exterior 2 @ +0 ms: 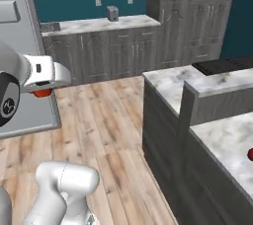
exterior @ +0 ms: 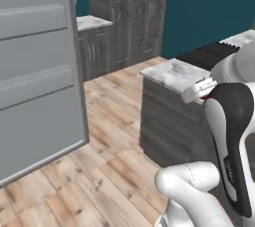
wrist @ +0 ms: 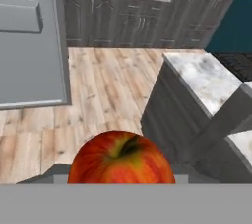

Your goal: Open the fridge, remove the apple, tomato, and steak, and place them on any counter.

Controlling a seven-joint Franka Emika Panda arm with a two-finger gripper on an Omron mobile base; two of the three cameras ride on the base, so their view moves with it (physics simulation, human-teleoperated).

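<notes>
Hand view: my gripper point(wrist: 120, 181) is closed around the apple point(wrist: 121, 158), red with orange streaks, stem dimple up, right at the bottom of the picture. Below it lie wooden floor point(wrist: 108, 90) and the near end of the marbled counter point(wrist: 206, 78). From the right base camera I see the apple's red underside point(exterior 2: 42, 92) under my white hand, held above the floor between the open fridge door point(exterior 2: 29, 110) and the counter point(exterior 2: 173, 78).

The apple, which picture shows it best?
The hand view: the apple is big and close, stem showing. The right base view shows just a red bit under the claw, and the left base view a tiny red sliver.
</notes>
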